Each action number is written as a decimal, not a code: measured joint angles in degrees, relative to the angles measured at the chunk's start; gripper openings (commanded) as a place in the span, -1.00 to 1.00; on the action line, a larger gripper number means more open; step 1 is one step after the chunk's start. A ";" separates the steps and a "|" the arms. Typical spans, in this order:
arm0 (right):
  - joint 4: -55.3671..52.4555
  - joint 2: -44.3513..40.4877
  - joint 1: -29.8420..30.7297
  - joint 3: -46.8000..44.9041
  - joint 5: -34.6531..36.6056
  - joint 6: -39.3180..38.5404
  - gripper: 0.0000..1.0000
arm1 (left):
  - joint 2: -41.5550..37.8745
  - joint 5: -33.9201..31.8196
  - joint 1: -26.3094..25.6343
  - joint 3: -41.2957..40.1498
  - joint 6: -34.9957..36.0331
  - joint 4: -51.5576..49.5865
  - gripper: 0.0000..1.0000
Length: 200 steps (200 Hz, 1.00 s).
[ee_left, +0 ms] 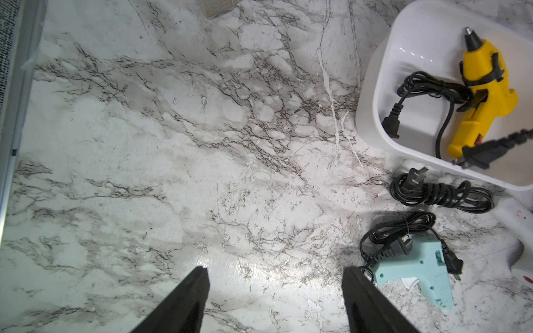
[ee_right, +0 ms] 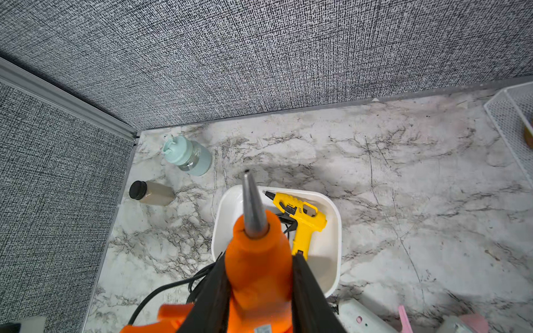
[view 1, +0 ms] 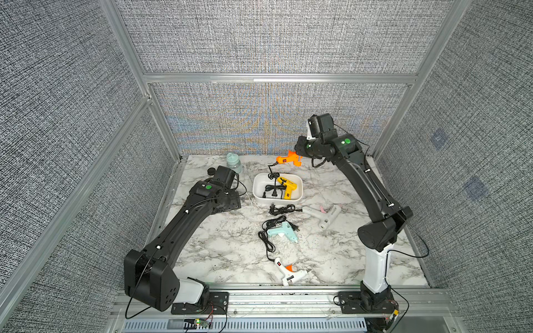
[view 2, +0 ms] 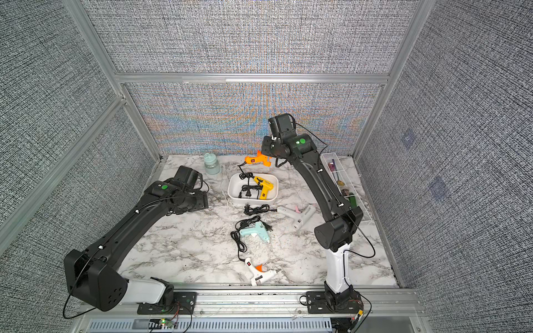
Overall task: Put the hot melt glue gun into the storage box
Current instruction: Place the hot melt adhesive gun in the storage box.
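Note:
My right gripper [ee_right: 259,259] is shut on an orange hot melt glue gun [view 1: 288,159] [ee_right: 256,253] and holds it in the air over the far end of the white storage box [view 1: 259,196] [ee_right: 336,230]. The gun's black cord hangs down toward the box. A yellow glue gun [view 1: 287,187] [ee_left: 484,95] with its coiled cord lies inside the box. Left of the box, my left gripper [ee_left: 275,274] [view 1: 230,201] stands open over bare marble, with nothing between its fingers.
In front of the box lie a coiled cord [view 1: 282,209], a white glue gun with a pink trigger [view 1: 321,214], a teal one [view 1: 281,233] and a white one with an orange trigger [view 1: 288,272]. A teal-lidded bottle [view 1: 233,163] stands at the back; a clear divided tray [view 2: 343,184] runs along the right.

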 measured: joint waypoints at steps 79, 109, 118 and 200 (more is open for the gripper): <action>4.94 3.54 -0.20 -6.14 -1.60 0.55 -0.65 | -0.09 0.02 0.07 -0.42 -0.22 0.07 0.56; 6.78 3.52 0.22 -15.74 -1.46 0.55 -0.65 | -0.09 0.02 0.07 -1.05 -0.24 0.02 0.56; 7.06 3.91 0.17 -17.46 -1.38 0.50 -0.65 | -0.09 0.04 0.07 -1.07 -0.28 0.04 0.56; 3.65 15.13 0.74 -14.12 -1.27 0.28 -0.64 | 0.33 0.31 0.17 -1.27 -0.37 0.09 0.56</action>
